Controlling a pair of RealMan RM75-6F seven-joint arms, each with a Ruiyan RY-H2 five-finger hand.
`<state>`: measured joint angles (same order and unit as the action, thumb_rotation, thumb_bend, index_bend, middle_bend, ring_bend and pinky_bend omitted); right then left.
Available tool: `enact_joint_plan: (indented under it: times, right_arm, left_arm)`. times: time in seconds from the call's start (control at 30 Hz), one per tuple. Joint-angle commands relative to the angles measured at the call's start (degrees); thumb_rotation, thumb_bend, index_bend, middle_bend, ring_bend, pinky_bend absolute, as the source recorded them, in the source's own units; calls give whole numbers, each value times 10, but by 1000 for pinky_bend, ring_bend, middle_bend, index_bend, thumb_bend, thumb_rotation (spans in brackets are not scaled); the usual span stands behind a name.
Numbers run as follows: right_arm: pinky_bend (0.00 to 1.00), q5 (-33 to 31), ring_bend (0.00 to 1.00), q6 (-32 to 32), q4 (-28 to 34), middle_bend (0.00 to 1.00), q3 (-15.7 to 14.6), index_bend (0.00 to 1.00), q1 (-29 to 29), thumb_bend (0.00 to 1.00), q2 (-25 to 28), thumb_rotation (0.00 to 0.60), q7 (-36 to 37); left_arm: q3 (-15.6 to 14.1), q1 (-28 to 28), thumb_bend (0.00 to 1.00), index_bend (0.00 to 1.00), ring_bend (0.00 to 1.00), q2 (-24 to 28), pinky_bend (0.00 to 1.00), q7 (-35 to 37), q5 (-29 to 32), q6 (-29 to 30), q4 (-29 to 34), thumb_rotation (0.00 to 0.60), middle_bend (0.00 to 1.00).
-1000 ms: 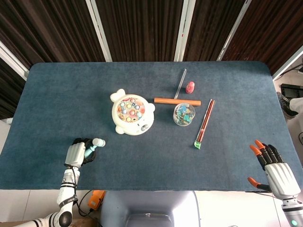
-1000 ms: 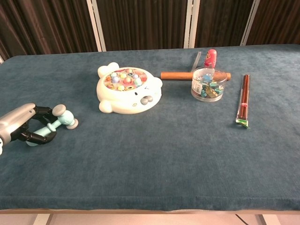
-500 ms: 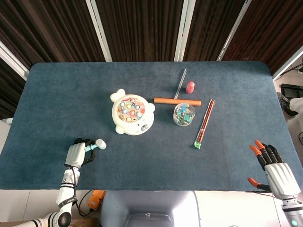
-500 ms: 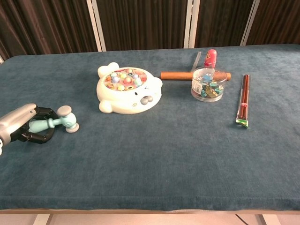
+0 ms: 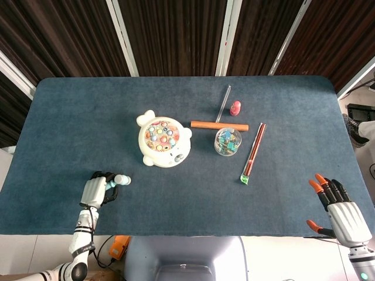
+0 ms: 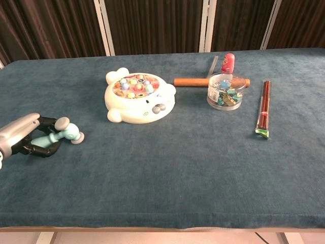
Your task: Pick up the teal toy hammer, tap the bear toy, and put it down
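Behind your blue felt table [image 5: 281, 111] hang dark brown wall panels [image 5: 170, 35] split by pale vertical strips [image 6: 105, 28], evenly lit.

A blue-clothed table [image 5: 70, 117] carries a bear toy [image 5: 164, 139]; right of it lie a wooden stick [image 5: 219, 125], bead jar [image 5: 227, 141] and chopsticks [image 5: 254, 152].

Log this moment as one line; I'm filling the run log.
left hand: around teal toy hammer | right hand: open, idle | bear toy: untouched
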<state>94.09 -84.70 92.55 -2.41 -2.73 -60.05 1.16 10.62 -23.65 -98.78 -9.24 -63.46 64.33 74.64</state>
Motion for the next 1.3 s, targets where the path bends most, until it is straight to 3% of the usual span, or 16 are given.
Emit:
enact_joint_plan:
  times: [0.03, 0.83, 1.3]
  right_arm:
    - [0, 0, 0, 0, 0, 0, 0, 0, 0, 327, 0, 600, 0]
    - [0, 1, 0, 0, 0, 0, 0, 0, 0, 327, 0, 600, -1]
    - [0, 1, 0, 0, -1, 0, -1, 0, 0, 326, 0, 600, -1]
  left_arm:
    - [-1, 0, 463, 440, 305, 0, 158, 1, -1, 1, 1, 600, 341]
    - [7, 0, 512, 513, 322, -6, 165, 7, 2, 6, -9, 600, 398]
    - [8, 5, 812, 615, 416, -18, 278, 31, -18, 28, -23, 600, 513]
